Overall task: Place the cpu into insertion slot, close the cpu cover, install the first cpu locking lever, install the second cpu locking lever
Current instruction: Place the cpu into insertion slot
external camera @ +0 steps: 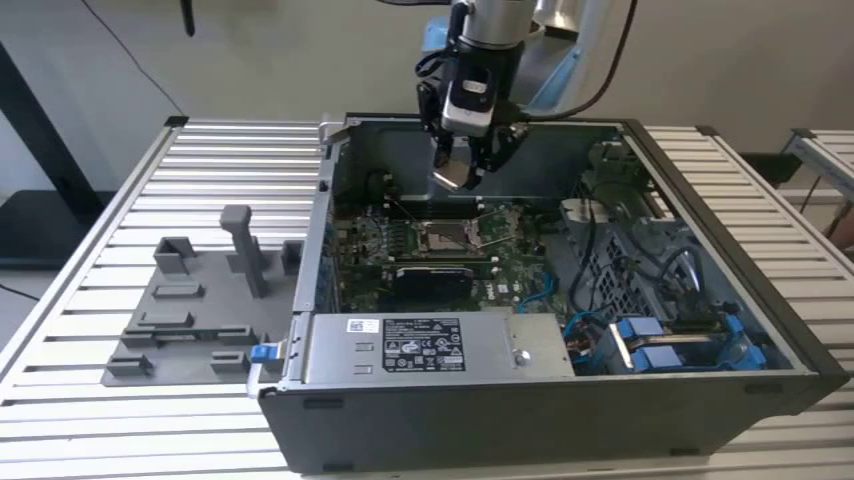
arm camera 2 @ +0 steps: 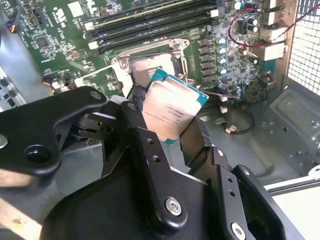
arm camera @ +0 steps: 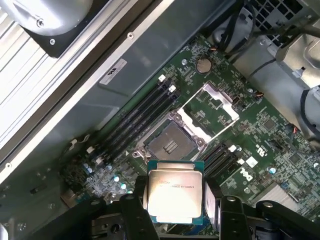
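My claw (arm camera: 174, 205) was closed just far enough to pinch the cpu (arm camera: 175, 192), a small flat square chip with a silver-grey metal top and a teal rim. It held the chip by two opposite edges, with one black finger (arm camera 2: 145, 145) on each side. I judged that this edge grip kept the chip's underside free for seating.

In the first wrist view the chip hung above and apart from the insertion slot (arm camera: 170, 145), a bare square socket with a dark gridded floor and nothing in it. Just beyond, the cpu cover (arm camera: 192, 122), a thin silver metal frame with a cut-out middle, stood swung back off the socket. I took that to be for keeping the way in clear.

Both sat on the green motherboard (external camera: 514, 270) at the bottom of the open grey computer case (external camera: 561, 385). In the exterior view my arm reached in from above the case's far wall. The wrist pointed almost straight down, and the chip hung well above the board.
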`<control>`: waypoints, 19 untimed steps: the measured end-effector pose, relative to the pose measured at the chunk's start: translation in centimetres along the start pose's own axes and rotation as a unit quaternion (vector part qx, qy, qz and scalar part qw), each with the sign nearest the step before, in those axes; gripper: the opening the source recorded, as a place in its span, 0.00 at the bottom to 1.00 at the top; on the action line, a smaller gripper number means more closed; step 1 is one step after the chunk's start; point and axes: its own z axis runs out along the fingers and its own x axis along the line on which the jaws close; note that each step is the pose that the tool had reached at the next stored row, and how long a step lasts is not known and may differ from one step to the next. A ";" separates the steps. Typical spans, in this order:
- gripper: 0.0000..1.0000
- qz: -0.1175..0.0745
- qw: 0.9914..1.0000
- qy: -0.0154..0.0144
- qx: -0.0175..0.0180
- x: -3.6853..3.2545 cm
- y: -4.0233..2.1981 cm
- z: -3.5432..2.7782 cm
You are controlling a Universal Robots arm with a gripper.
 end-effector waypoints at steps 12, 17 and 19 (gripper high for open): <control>0.55 0.093 0.996 0.000 -0.007 -0.12 -0.03 1.18; 0.55 0.133 0.991 -0.001 -0.011 -0.18 -0.04 1.74; 0.55 0.149 0.989 -0.002 -0.013 -0.19 -0.05 1.90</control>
